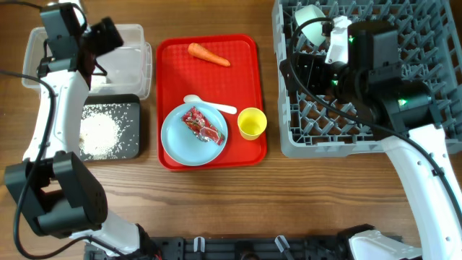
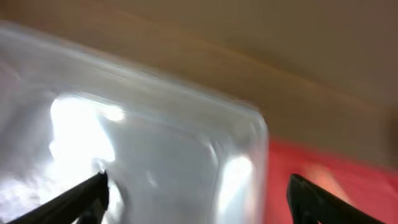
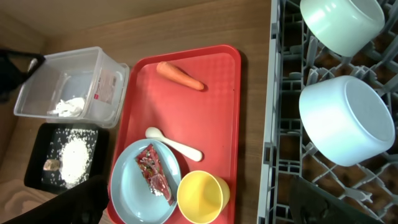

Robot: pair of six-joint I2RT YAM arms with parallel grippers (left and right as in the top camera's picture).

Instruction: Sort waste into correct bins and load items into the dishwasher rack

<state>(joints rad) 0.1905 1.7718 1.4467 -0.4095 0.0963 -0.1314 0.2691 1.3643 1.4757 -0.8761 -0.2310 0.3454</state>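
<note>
Your left gripper (image 2: 196, 190): spread apart, empty, over clear tub (image 2: 155, 124) | your right gripper (image 3: 198, 186): apart, empty, yellow cup (image 3: 205, 202) off to one side, two bowls (image 3: 345, 118) seated in rack (image 3: 273, 93) beyond it

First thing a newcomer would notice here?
The red tray at centre grabs the eye: orange carrot, yellow cup and a light-blue plate carrying a crinkled wrapper. Right of it, the grey rack holds two pale bowls; at left, white rice heaps in the black tray.
</note>
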